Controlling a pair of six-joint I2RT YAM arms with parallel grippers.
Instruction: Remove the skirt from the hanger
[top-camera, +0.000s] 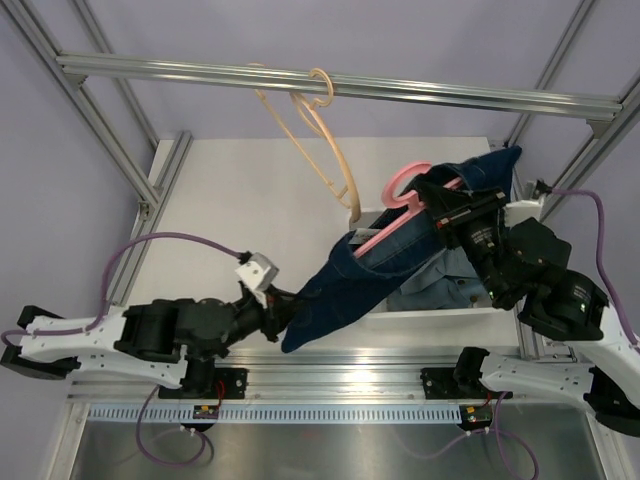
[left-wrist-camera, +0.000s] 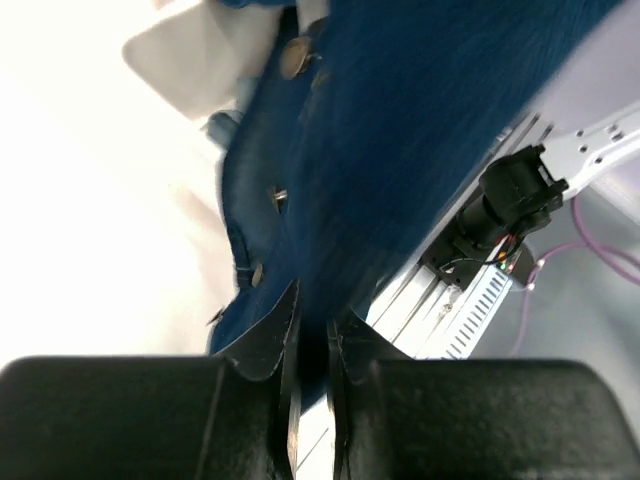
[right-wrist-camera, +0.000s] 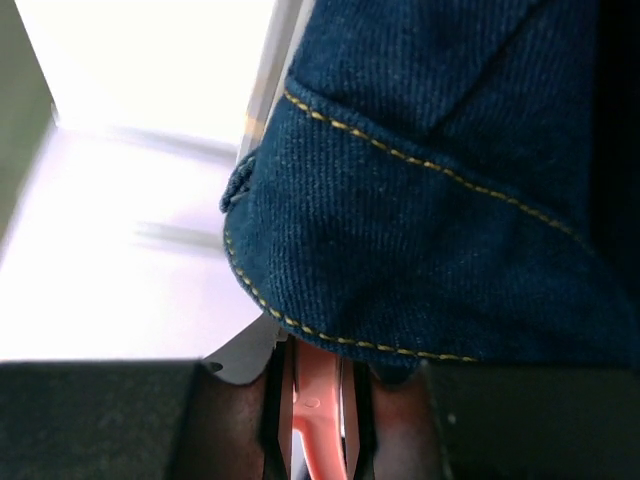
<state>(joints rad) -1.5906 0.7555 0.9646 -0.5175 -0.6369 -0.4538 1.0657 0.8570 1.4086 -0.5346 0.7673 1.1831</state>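
— From above, where is the denim skirt (top-camera: 360, 280)?

— It hangs on the pink hanger (top-camera: 383, 240), slanting down from upper right to lower left above the white table (top-camera: 230, 200). The right gripper (top-camera: 445, 205) is at the hanger end; the left gripper (top-camera: 283, 318) is at the skirt's lowest corner. A cream hanger (top-camera: 322, 85) hangs from the aluminium rail (top-camera: 450, 92). Under the skirt is a white bin (top-camera: 450, 318) with a pale blue garment (top-camera: 440, 280) in it.

— And the left wrist camera?

— The skirt (left-wrist-camera: 400, 130) fills the upper frame, blurred, with metal buttons (left-wrist-camera: 293, 58) along one edge. Its dark hem runs down between the left gripper (left-wrist-camera: 312, 370)'s fingers (left-wrist-camera: 290, 340), which are nearly together and pinching the cloth.

— The right wrist?

— The right gripper (right-wrist-camera: 315, 360) is clamped on the pink hanger (right-wrist-camera: 312, 415), whose flat strip sits between the fingers. Just above them is the skirt (right-wrist-camera: 430, 200), with yellow stitching (right-wrist-camera: 400, 150) along its seams.
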